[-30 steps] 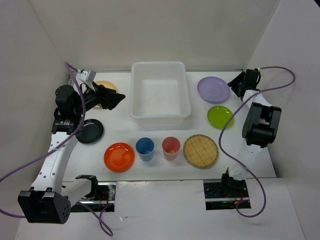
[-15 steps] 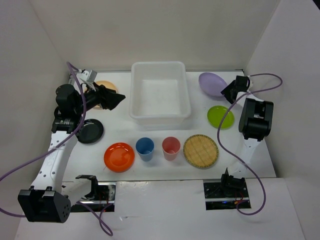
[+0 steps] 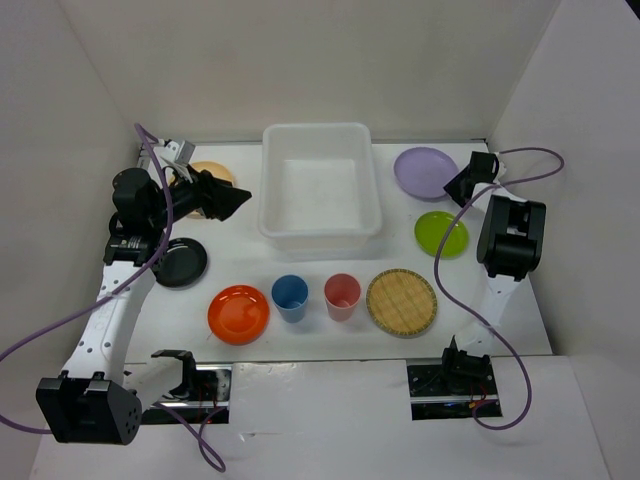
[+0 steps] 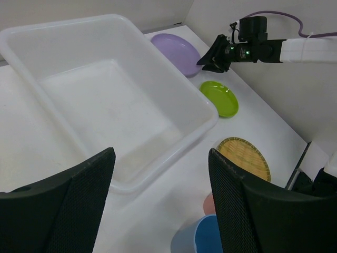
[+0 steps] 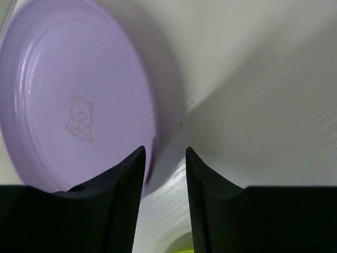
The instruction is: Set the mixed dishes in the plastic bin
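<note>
The white plastic bin (image 3: 320,230) stands at the back centre and holds nothing; it also shows in the left wrist view (image 4: 105,100). My right gripper (image 3: 455,188) is closing at the right rim of the purple plate (image 3: 424,170). In the right wrist view the gripper (image 5: 165,150) has its jaws slightly apart, with the plate's rim (image 5: 79,95) by the left finger. My left gripper (image 3: 238,202) is open and empty left of the bin, jaws wide (image 4: 160,153). The pale yellow plate (image 3: 205,170) is partly hidden behind it.
A lime green plate (image 3: 441,233) lies near the right gripper. Along the front are an orange plate (image 3: 238,313), a blue cup (image 3: 290,298), a pink-red cup (image 3: 342,296) and a woven tan disc (image 3: 401,301). A black plate (image 3: 180,262) lies at the left.
My right gripper moved down to the purple plate's rim. The plate stood tilted half a second ago and now lies flatter. The left arm has not moved.
</note>
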Controlling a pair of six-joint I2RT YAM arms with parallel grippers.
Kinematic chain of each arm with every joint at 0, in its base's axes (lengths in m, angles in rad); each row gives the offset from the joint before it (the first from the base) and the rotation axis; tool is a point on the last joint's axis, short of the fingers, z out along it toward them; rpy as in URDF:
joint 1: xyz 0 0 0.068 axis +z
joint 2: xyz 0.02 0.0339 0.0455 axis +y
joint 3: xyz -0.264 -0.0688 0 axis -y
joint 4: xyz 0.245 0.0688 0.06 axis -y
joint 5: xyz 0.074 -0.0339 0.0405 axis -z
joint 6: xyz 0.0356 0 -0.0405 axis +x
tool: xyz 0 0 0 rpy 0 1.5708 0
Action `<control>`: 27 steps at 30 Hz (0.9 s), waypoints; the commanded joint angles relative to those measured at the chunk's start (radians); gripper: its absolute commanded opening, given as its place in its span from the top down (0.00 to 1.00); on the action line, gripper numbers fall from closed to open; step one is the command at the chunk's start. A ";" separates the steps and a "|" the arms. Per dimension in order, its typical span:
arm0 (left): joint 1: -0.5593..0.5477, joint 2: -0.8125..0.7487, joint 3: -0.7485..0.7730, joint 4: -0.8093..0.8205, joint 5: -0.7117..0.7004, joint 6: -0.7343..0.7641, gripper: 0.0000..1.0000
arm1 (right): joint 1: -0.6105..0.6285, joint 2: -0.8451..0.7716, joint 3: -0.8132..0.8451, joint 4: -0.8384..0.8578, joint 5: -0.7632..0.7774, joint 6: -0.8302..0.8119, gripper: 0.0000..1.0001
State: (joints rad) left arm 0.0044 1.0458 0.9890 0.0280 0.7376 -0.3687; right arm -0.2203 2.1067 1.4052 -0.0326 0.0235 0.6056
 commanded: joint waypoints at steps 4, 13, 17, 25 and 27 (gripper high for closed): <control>0.006 -0.010 0.040 0.027 0.011 0.028 0.21 | 0.009 0.041 0.067 -0.026 0.024 -0.004 0.62; 0.006 -0.010 0.040 0.027 0.002 0.037 0.20 | 0.018 0.073 0.089 -0.035 0.015 0.006 1.00; 0.006 -0.010 0.040 0.027 0.002 0.037 0.20 | 0.027 -0.002 0.038 -0.026 0.019 0.029 1.00; 0.006 -0.010 0.040 0.027 0.002 0.037 0.20 | 0.110 -0.325 -0.101 -0.024 0.148 0.086 1.00; 0.006 -0.010 0.040 0.027 0.002 0.037 0.20 | 0.146 -0.410 -0.112 -0.036 0.212 0.095 1.00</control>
State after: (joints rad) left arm 0.0044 1.0458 0.9890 0.0246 0.7300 -0.3653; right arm -0.1265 1.8675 1.2907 -0.1020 0.1207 0.6655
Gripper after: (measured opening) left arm 0.800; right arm 0.021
